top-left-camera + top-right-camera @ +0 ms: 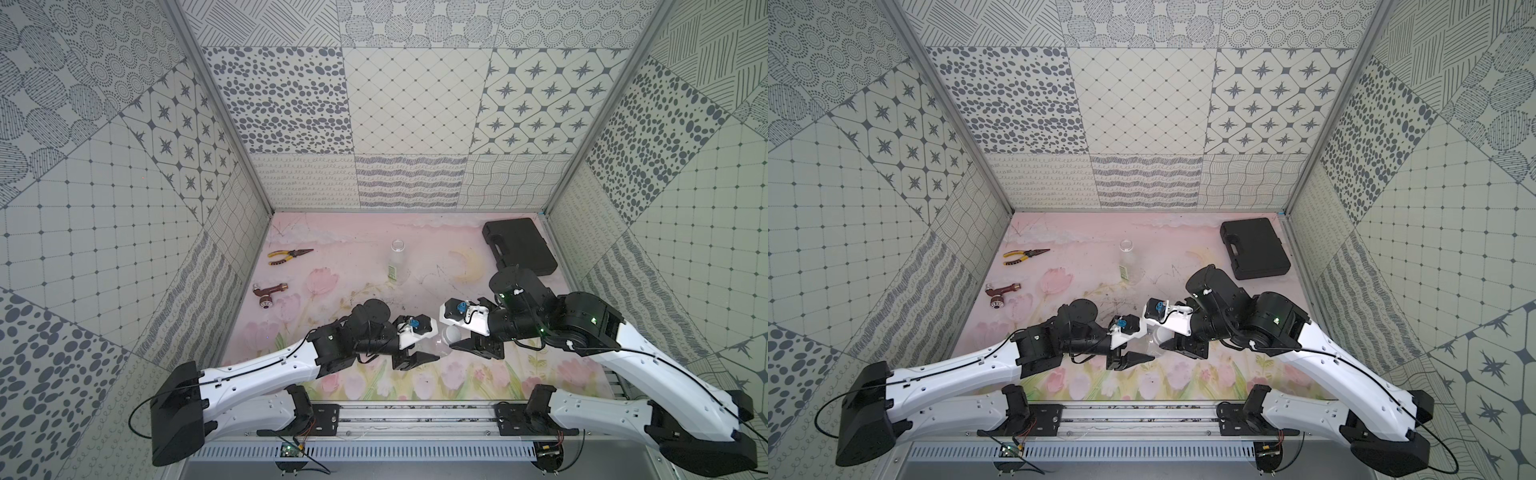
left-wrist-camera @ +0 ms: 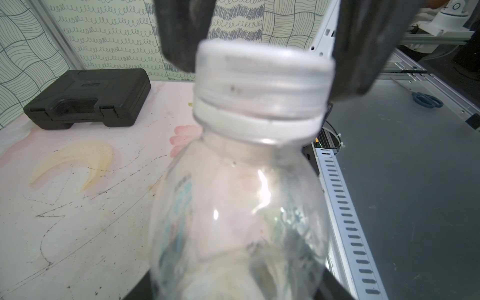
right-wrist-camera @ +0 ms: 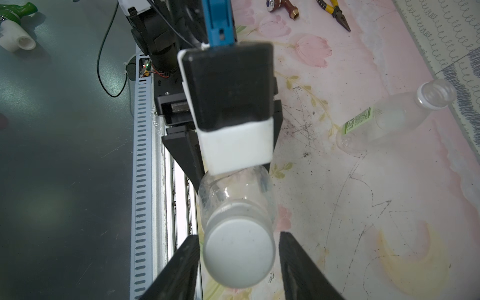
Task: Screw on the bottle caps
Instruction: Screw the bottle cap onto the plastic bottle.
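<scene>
right gripper jaws flank the white cap, contact unclear, on the short bottle pinched by the left gripper over the table front edge, mid-span; cap looks square on the neck

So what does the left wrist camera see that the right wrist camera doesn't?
Left wrist only: a black case and blue scissors. Right wrist only: an uncapped green-label bottle, yellow pliers and a brass fitting. Both: the clear bottle being held, with a white cap on its neck.
</scene>
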Motion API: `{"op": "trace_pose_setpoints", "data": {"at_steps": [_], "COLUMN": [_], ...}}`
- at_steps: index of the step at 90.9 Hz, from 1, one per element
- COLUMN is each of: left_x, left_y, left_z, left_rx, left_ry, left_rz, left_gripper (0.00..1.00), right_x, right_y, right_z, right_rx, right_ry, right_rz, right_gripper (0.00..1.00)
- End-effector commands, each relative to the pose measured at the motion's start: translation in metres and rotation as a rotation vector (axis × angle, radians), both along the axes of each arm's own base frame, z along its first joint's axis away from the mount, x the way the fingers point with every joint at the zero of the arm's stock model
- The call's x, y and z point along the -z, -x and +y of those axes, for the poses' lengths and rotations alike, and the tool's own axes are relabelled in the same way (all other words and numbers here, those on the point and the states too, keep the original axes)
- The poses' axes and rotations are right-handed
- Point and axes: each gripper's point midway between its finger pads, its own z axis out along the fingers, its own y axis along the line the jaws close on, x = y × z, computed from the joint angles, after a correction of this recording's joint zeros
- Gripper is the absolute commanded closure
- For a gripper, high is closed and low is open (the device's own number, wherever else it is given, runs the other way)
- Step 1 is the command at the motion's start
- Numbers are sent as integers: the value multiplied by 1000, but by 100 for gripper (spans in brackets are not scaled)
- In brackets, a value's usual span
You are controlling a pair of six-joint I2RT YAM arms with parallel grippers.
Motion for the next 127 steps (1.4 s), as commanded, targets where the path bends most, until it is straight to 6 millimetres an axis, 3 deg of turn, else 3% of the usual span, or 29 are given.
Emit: {"op": "trace_pose_setpoints", "data": {"at_steps": [1,20,31,50,66,75,87,105,127], "left_x": [-16,-16,-21,-33,-24,-17,-4,3,6], "left_y": [3,-1,-16,-51,-71,-86,-94,-79,-29], "left_z": [-5,-4,-3,2,-5,-8,-12,-17,-16], "left_rx": [26,6,-72,-257,-340,-401,-437,-355,-120], "left_ry": [48,47,63,112,103,82,65,70,55], "left_rz": [-7,-17,-64,-158,-158,-144,-116,-73,-5], "left_gripper": [49,50,53,52,52,52,54,55,54], "right_x": [-1,-8,-8,-15,-20,-15,-9,-19,-40], "right_y": [-5,-1,-10,-60,-65,-69,-72,-54,-13], "right_z": [5,11,13,7,14,13,9,13,-8], "right_rx": [11,8,84,489,634,715,767,615,301], "right_ry": [-14,-39,-49,-119,-211,-235,-249,-273,-303], "right_rz": [-20,11,29,36,168,216,226,219,43], "right_gripper": [47,69,77,76,82,91,92,80,29]}}
